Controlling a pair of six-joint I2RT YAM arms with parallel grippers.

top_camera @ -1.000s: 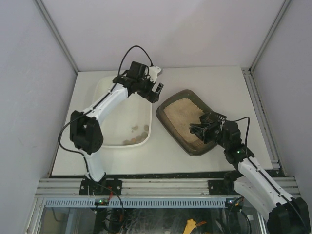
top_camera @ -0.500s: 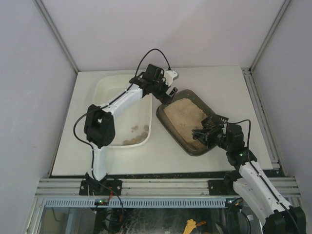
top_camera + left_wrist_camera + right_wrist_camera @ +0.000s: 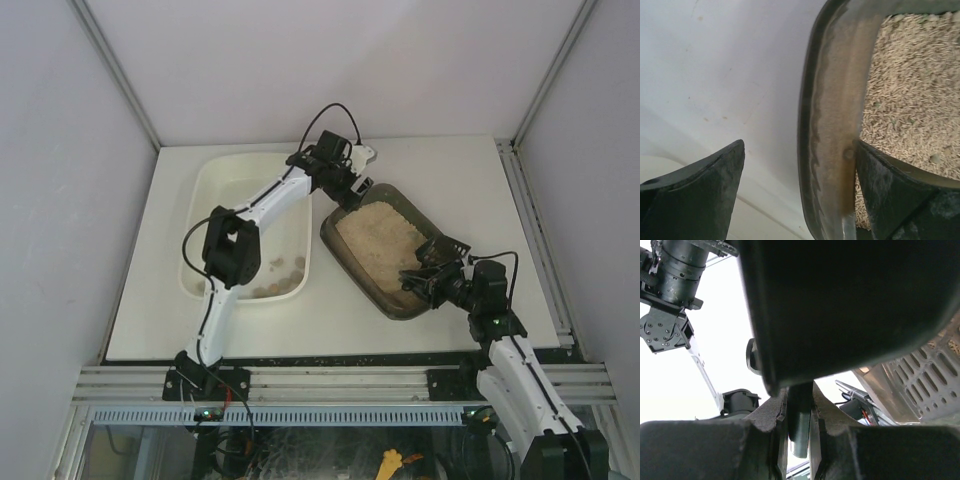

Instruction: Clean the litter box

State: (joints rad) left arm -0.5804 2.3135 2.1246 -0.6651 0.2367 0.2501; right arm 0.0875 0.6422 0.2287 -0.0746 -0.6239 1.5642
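Straddling the far rim of the litter box (image 3: 830,100), which lies diagonally just right of the cream tub (image 3: 197,225), the left gripper (image 3: 799,150) stands spread, while the right gripper (image 3: 799,410), at its near end, seems pinched on the scoop (image 3: 920,375) handle.

Dark grey-brown translucent litter box (image 3: 332,238), beige granular litter (image 3: 380,238), cream-white tub (image 3: 195,240), brown pellets (image 3: 285,265), dark grey slotted scoop (image 3: 920,380), off-white table (image 3: 450,170), white left arm (image 3: 268,198) with black joints.
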